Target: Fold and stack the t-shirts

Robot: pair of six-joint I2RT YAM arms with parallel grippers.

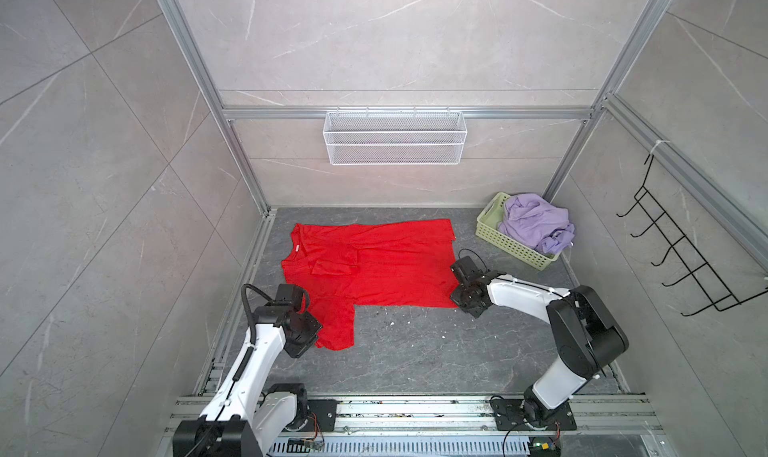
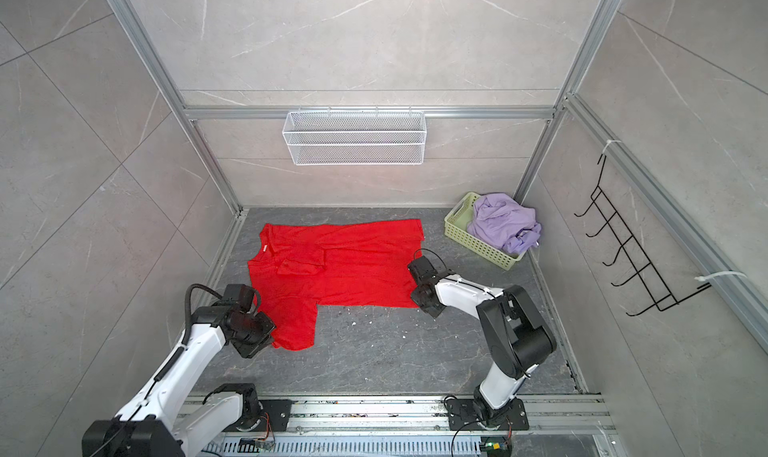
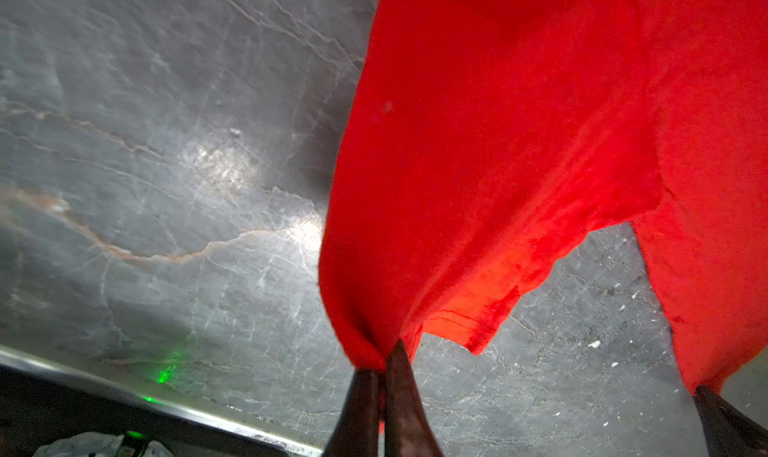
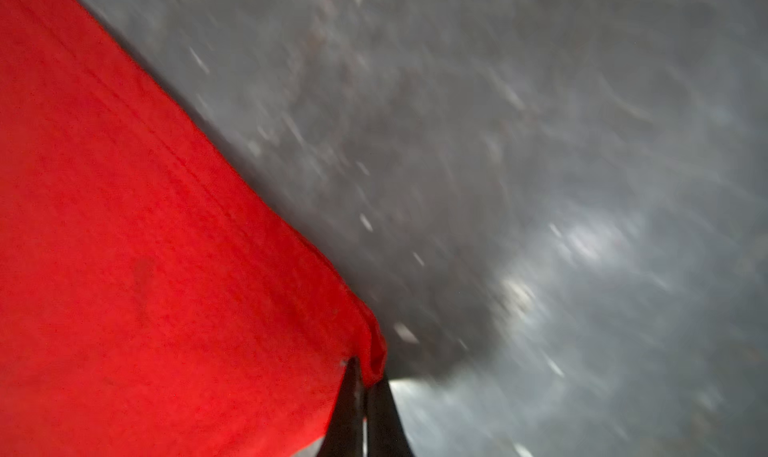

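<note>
The red t-shirt (image 1: 374,264) (image 2: 340,259) lies spread on the dark grey table, neck and small white label (image 1: 296,248) to the left, hem to the right. My left gripper (image 3: 382,363) is shut on a bunched fold of the red cloth at the near-left sleeve, under the wrist (image 1: 309,334) in both top views. My right gripper (image 4: 365,376) is shut on the shirt's near-right hem corner (image 1: 460,300); that wrist view is blurred. The lilac t-shirt (image 1: 536,226) (image 2: 505,224) lies crumpled in the pale green basket (image 1: 511,247) at the back right.
A white wire mesh basket (image 1: 395,137) hangs on the back wall. A black wire hook rack (image 1: 681,251) is on the right wall. Aluminium rails (image 1: 415,409) run along the front edge. Small white crumbs (image 1: 392,323) dot the table before the shirt.
</note>
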